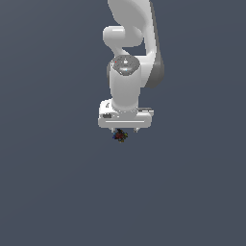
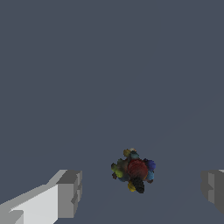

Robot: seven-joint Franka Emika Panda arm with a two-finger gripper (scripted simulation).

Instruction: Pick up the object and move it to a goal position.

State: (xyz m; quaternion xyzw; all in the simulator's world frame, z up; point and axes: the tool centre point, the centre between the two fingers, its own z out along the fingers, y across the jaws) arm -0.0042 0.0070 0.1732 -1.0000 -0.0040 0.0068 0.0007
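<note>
in the exterior view we see the white arm (image 1: 129,62) reaching straight down over a plain grey-blue worktop (image 1: 53,182), with its claw (image 1: 124,130) pointing at the surface. the object (image 1: 119,136), a tiny dark lump with coloured specks, sits just under the claw's body, a little toward the exterior view's left of its middle. from here we cannot tell whether the lump rests on the worktop or touches the fingers, since the fingers are mostly hidden below the claw's wide housing. no goal marker shows anywhere in this view.

in the wrist view the picture is clearer. the object (image 2: 134,170) lies on the bare worktop (image 2: 109,65), a knobbly cluster with a red centre and blue, yellow and green bumps around it. one finger (image 2: 69,193) stands on one side of it and the other finger (image 2: 213,187) on the opposite side, both well apart from the lump, so we read the claw as spread wide with nothing held. the lump lies between the fingers, nearer neither by much.

we judge the step in hand to be the approach before the grasp: the claw is lined up over the object but not closed. the next move likely calls for a short descent until the pads bracket the lump, then a gentle closing, since so small and uneven a thing could slip out sideways.
</note>
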